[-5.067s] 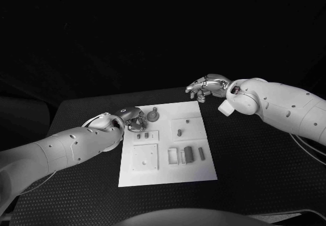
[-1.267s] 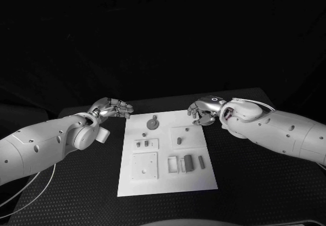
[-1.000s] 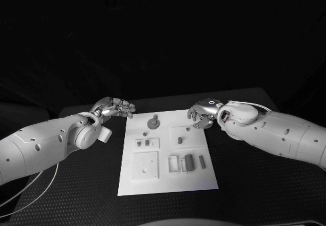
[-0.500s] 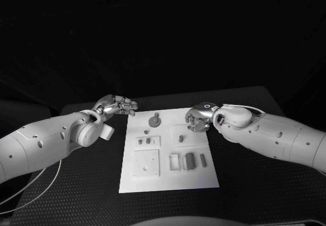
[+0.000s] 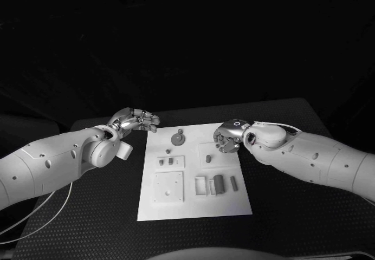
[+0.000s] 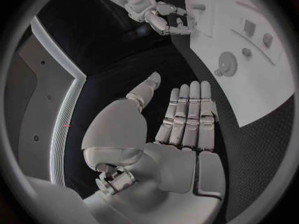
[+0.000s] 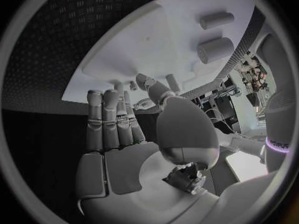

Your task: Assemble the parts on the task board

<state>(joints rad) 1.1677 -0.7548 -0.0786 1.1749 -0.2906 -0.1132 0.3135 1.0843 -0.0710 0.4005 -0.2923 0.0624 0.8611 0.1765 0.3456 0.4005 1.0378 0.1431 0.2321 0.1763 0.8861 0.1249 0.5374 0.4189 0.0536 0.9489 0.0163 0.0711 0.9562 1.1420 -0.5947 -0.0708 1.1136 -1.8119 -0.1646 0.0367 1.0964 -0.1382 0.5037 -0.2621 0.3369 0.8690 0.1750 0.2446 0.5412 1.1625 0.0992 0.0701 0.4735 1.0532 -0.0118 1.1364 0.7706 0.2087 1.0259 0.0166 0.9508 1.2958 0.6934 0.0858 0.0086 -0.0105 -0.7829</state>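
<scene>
The left hand (image 5: 134, 120) has lifted off the task board (image 5: 195, 206) to hover past its far left corner, fingers straight, holding nothing. The right hand (image 5: 227, 136) has come down over the far right part (image 5: 209, 158), fingers loosely apart, empty; a pick looks imminent.

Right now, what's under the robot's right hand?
The right hand hovers over the task board's far right part. A small upright peg stands just beside it. Whatever lies directly beneath the fingers is covered.

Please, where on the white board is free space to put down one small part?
The white task board is bare along its near strip, below the square plate and the upright grey blocks. The far half is crowded: round grey gear, small pegs, and the right hand.
</scene>
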